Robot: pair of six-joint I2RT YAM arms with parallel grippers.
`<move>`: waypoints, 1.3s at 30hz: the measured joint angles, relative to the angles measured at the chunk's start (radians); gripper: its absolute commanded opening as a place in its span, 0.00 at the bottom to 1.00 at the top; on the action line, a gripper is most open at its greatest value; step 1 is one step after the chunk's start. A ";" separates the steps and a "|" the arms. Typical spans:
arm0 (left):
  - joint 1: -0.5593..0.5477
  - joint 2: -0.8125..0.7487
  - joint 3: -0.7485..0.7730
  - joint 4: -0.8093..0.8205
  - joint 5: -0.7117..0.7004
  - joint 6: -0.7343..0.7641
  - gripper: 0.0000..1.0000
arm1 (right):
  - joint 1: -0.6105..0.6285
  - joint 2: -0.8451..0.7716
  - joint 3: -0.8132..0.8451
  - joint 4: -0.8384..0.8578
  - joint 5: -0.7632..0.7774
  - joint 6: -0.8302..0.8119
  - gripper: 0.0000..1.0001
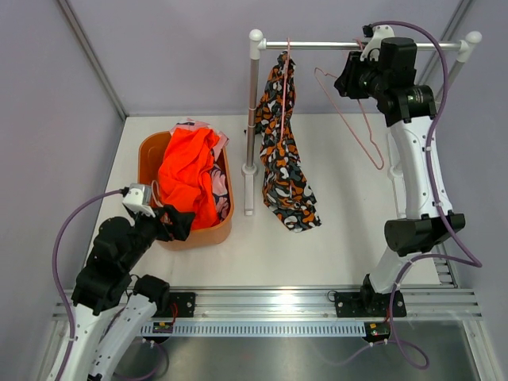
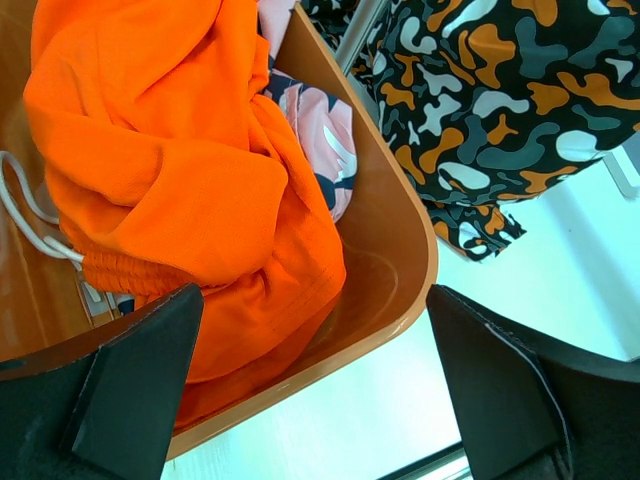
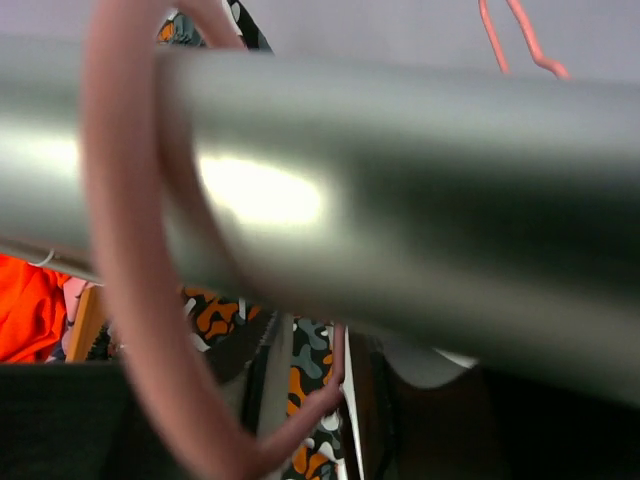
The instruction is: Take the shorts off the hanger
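Observation:
Black shorts with an orange-and-white pattern (image 1: 286,159) hang from a pink hanger (image 1: 283,87) on the rack's rod (image 1: 317,45), their lower end lying on the table. Bright orange shorts (image 1: 186,171) and pink shorts (image 1: 221,186) lie in the orange basket (image 1: 149,151). My right gripper (image 1: 355,75) is up at the rod beside an empty pink hanger (image 1: 381,165). In the right wrist view its hook (image 3: 120,250) loops the rod (image 3: 400,180), and my right gripper (image 3: 310,400) is slightly open around the hook's end. My left gripper (image 1: 171,222) stands wide open at the basket's near corner.
The rack's white post (image 1: 252,119) stands between the basket and the hanging shorts. In the left wrist view the basket rim (image 2: 400,240) runs between my fingers (image 2: 140,380), with the orange shorts (image 2: 180,150), pink shorts (image 2: 330,140) and patterned shorts (image 2: 500,100) beyond. Grey walls enclose the table.

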 measured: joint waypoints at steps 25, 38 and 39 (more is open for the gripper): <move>-0.020 -0.011 0.000 0.000 -0.021 0.000 0.99 | 0.277 -0.412 -0.149 0.026 0.242 0.161 0.61; -0.020 -0.010 0.000 0.000 -0.022 0.000 0.99 | 0.407 -0.100 -0.134 0.143 0.378 0.165 0.70; -0.020 -0.010 0.000 0.000 -0.022 0.000 0.99 | 0.407 -0.092 -0.134 0.160 0.392 0.164 0.70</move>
